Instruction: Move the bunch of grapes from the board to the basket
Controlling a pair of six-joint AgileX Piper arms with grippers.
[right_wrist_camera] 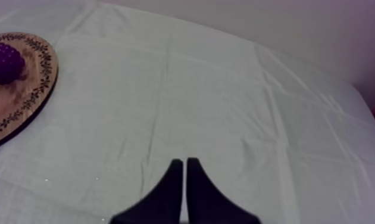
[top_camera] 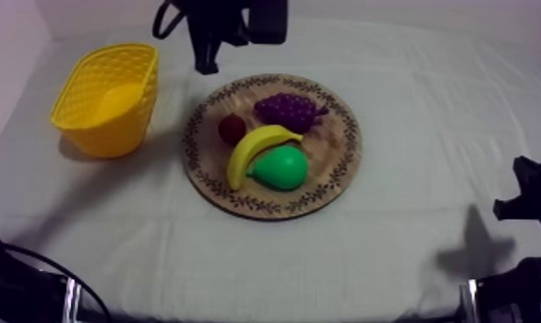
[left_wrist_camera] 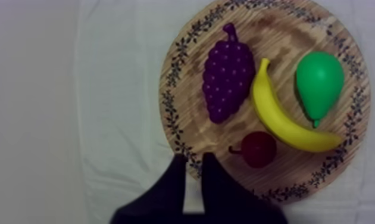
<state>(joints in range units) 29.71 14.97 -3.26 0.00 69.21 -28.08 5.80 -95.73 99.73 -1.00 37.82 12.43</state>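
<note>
The purple bunch of grapes (top_camera: 287, 109) (left_wrist_camera: 227, 74) lies on the round wooden board (top_camera: 325, 150) (left_wrist_camera: 285, 36), on its far side. The yellow basket (top_camera: 111, 99) stands to the board's left, tilted, with nothing showing inside. My left gripper (top_camera: 208, 67) (left_wrist_camera: 193, 158) hangs above the board's far left rim, short of the grapes, open by a narrow gap with nothing in it. My right gripper (top_camera: 510, 206) (right_wrist_camera: 184, 161) hangs well up at the right, shut on nothing, over bare cloth. From there the grapes (right_wrist_camera: 4, 62) and board (right_wrist_camera: 29, 89) lie far off.
A banana (top_camera: 255, 148) (left_wrist_camera: 279, 116), a green pear (top_camera: 280, 167) (left_wrist_camera: 318, 80) and a small red fruit (top_camera: 232, 129) (left_wrist_camera: 259, 149) share the board, the banana right beside the grapes. Cloth between basket and board is bare.
</note>
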